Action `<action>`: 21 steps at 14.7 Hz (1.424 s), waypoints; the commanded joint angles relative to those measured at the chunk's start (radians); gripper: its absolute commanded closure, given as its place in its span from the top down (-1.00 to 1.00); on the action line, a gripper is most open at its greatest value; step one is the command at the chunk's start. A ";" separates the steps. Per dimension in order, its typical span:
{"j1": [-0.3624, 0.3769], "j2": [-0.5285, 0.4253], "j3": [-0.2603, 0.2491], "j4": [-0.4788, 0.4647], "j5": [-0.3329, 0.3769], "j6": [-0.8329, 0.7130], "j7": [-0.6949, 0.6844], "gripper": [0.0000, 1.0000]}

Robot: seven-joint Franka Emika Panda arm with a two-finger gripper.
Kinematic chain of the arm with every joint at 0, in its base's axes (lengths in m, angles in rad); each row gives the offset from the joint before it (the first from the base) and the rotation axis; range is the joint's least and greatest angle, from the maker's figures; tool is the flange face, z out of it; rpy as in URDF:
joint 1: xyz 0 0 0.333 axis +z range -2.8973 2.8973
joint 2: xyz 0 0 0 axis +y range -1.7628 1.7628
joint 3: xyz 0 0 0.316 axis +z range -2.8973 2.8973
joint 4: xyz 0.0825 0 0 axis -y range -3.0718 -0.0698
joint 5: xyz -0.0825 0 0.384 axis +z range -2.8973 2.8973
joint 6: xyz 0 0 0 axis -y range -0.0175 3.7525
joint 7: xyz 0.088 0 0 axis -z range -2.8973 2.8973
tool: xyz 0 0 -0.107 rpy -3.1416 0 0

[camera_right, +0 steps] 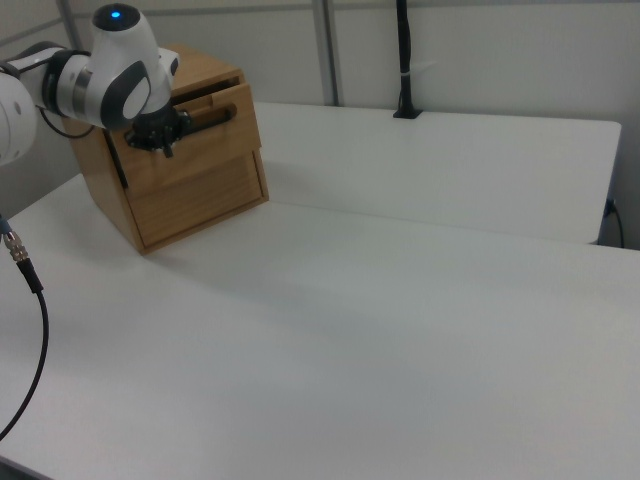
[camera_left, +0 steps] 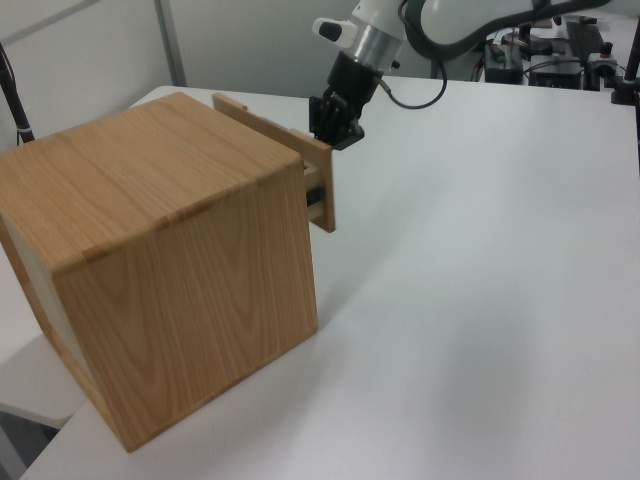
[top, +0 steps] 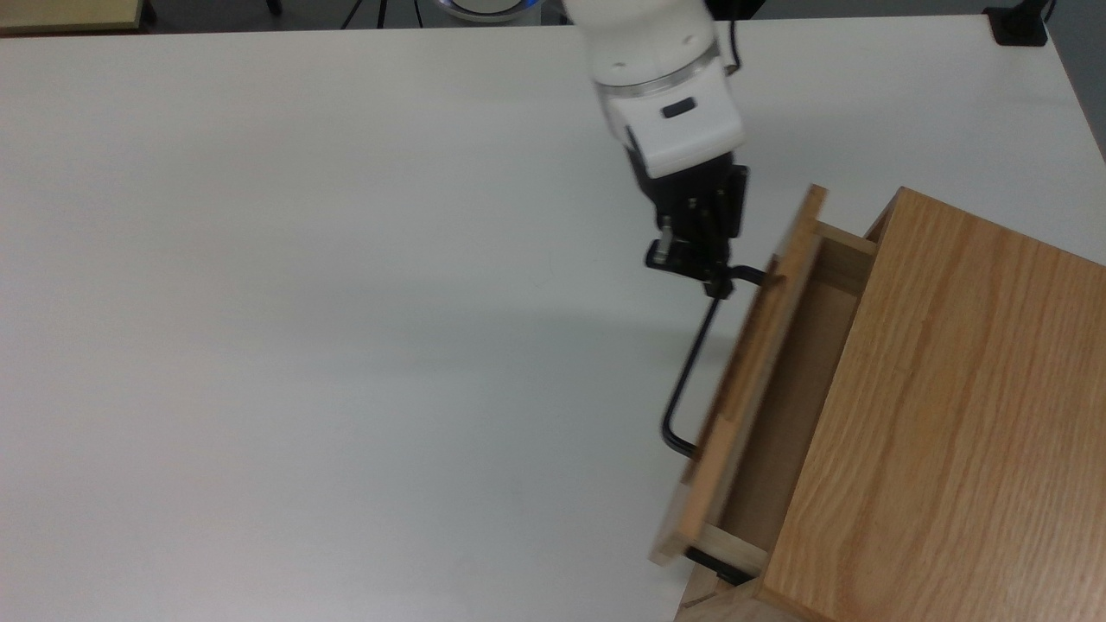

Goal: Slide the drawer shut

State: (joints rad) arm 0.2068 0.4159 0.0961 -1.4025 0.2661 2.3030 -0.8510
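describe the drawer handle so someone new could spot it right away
Find the oak cabinet at the top view's right edge of the white table. Its drawer juts out slightly; on that front panel sits the handle, a thin black U-shaped bar, dark metal against pale wood.

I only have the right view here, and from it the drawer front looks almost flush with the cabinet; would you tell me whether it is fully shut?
Observer: Not yet. In the top view the drawer stands out from the cabinet, and a strip of its inner floor shows between the front panel and the cabinet top.
Operator: Thank you. Where along the handle is the gripper?
Observer: In the top view the gripper is at the end of the handle nearer the top view's top, right by the bend, not at the middle of the bar.
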 commanded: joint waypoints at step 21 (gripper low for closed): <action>-0.026 0.017 0.010 -0.045 -0.008 0.055 0.113 -1.00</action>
State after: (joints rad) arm 0.2248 0.4532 0.1133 -1.4229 0.2648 2.4338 -0.7219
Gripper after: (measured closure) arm 0.996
